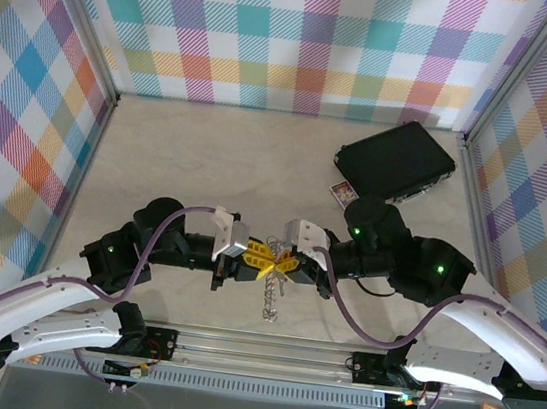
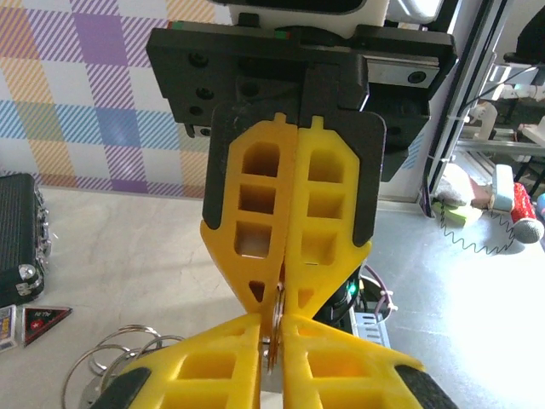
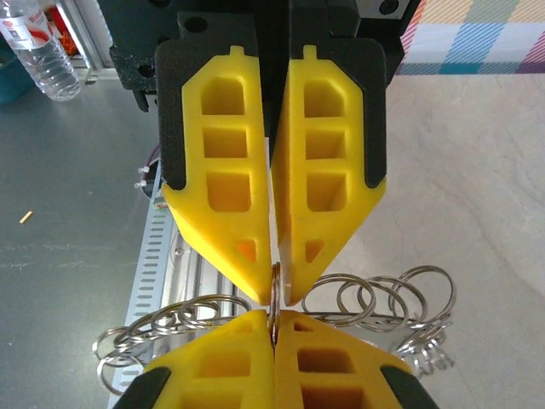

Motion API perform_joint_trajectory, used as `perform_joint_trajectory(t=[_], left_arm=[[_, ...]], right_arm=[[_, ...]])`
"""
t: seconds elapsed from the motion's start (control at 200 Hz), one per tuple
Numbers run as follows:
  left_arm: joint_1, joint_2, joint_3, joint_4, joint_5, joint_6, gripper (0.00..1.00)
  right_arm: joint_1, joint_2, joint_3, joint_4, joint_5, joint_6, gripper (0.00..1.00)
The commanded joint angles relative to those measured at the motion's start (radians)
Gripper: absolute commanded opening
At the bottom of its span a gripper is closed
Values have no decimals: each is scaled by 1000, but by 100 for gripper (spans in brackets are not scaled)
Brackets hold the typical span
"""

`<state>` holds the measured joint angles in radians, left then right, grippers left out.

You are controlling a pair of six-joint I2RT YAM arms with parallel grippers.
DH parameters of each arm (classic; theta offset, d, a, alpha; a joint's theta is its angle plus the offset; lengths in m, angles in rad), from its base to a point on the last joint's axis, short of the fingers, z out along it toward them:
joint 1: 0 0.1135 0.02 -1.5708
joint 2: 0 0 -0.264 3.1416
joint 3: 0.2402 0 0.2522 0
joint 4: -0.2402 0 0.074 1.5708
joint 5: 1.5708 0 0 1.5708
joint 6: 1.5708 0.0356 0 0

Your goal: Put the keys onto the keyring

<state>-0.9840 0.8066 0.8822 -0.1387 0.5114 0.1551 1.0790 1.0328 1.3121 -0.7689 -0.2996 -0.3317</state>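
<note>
**Pinching the keyring tip to tip**

Meeting nose to nose above the desk [image 1: 189, 153], our left claw [image 1: 265, 256] and right claw [image 1: 282, 262] have their yellow fingers at a thin loop of the keyring [image 1: 269, 300], the right pair pressed together on it, the left pair still slightly apart. From that pinch point we see the chain trail as a strand just below both claws. Through the right wrist camera, its silvery rings fan out on either side of the touching tips. Beyond the right claw, well apart, a black case [image 1: 395, 160] lies flat on the desk.
</note>
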Motion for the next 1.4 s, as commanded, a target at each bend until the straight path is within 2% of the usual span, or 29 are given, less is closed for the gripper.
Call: perform_joint_trajectory(t=[0.0,0.21,0.41,0.605,0.855,1.115,1.295,1.395], left_arm=[[-1,3,31,2,-16,18,11],[-1,0,23,24,-15,10,0],[-1,-22,-4,112,3,-33,0],[-1,-37,-51,273,38,-107,0],[-1,-43,-116,483,67,-216,0],[-1,-29,-176,674,80,-305,0],[-1,-16,-187,704,82,-322,0],[-1,-19,-193,692,76,-315,0]], right_arm=[[-1,1,39,0,-56,-30,0],[-2,13,42,-2,-67,-32,0],[-1,-3,29,21,-72,-17,0],[-2,-52,-30,109,-73,27,15],[-1,-94,-76,186,-82,63,18],[-4,-138,-117,258,-84,89,14],[-8,-159,-141,299,-78,104,8],[-11,-163,-147,311,-76,109,0]])
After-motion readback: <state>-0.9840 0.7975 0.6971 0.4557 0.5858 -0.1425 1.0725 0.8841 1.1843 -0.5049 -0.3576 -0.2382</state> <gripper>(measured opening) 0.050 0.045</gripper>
